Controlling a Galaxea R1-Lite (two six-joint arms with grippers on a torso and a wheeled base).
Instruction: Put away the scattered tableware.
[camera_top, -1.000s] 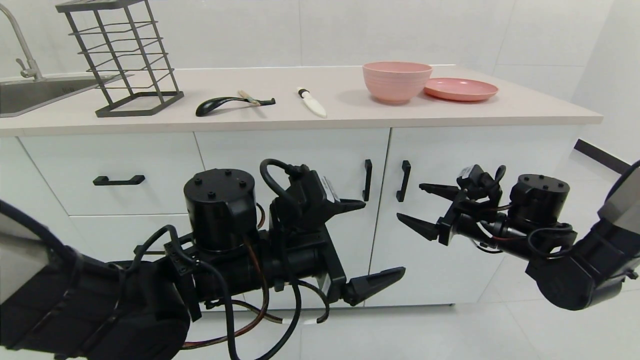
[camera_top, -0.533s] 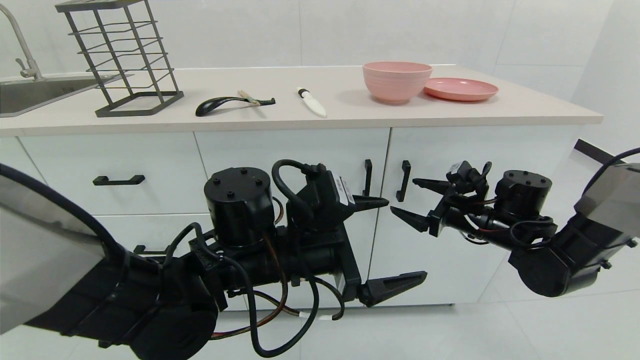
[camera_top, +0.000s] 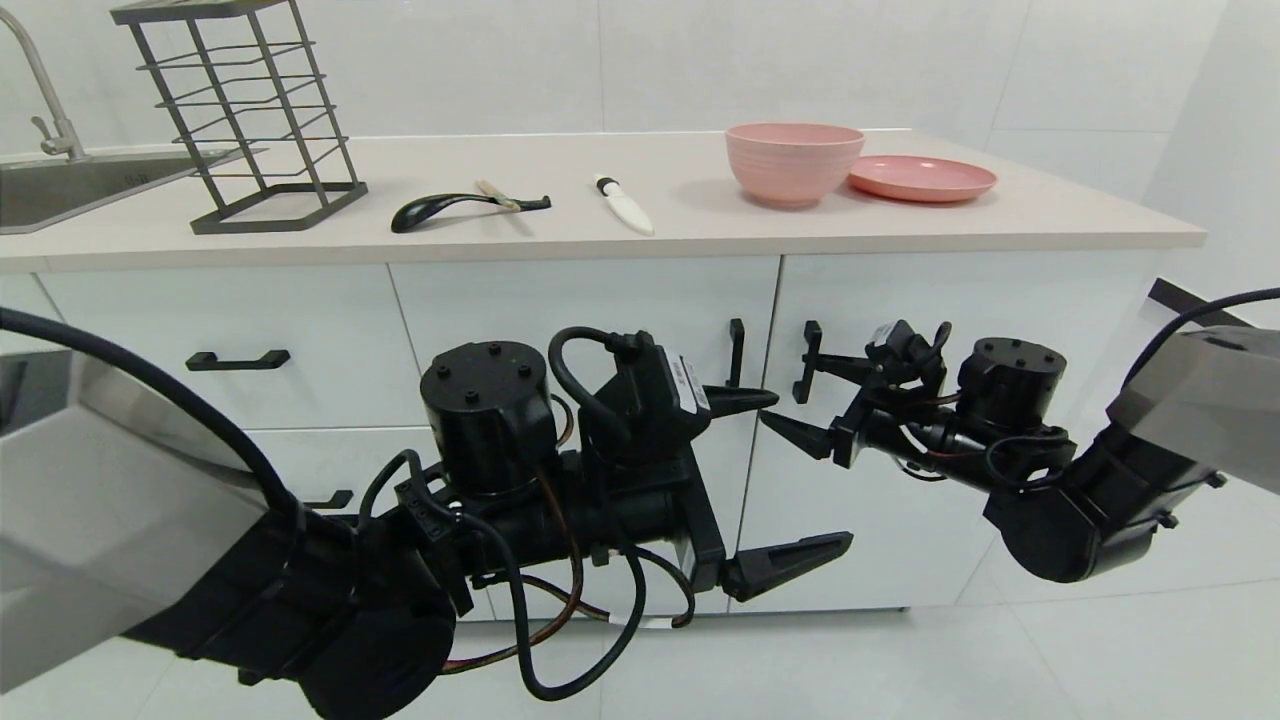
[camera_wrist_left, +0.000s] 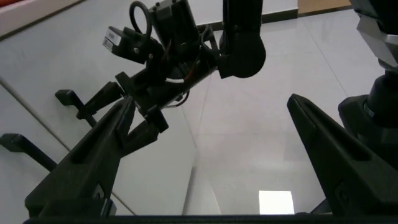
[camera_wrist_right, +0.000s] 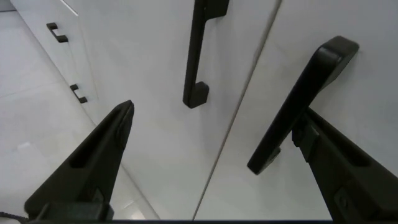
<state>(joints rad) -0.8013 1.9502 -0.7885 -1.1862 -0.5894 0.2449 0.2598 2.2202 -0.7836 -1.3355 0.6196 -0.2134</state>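
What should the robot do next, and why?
Probably nudge the right pincer forward so its open fingers straddle the cupboard handle. One finger sits right beside that handle, nothing is gripped, and the tableware likely goes inside.

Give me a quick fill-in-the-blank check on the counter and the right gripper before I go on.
1. The pink bowl stands on the counter just beside the pink ____.
2. The black spoon lies between the wire rack and the white ____.
3. The right gripper is ____, its fingers close to a cabinet door handle.
Missing words: plate; knife; open.
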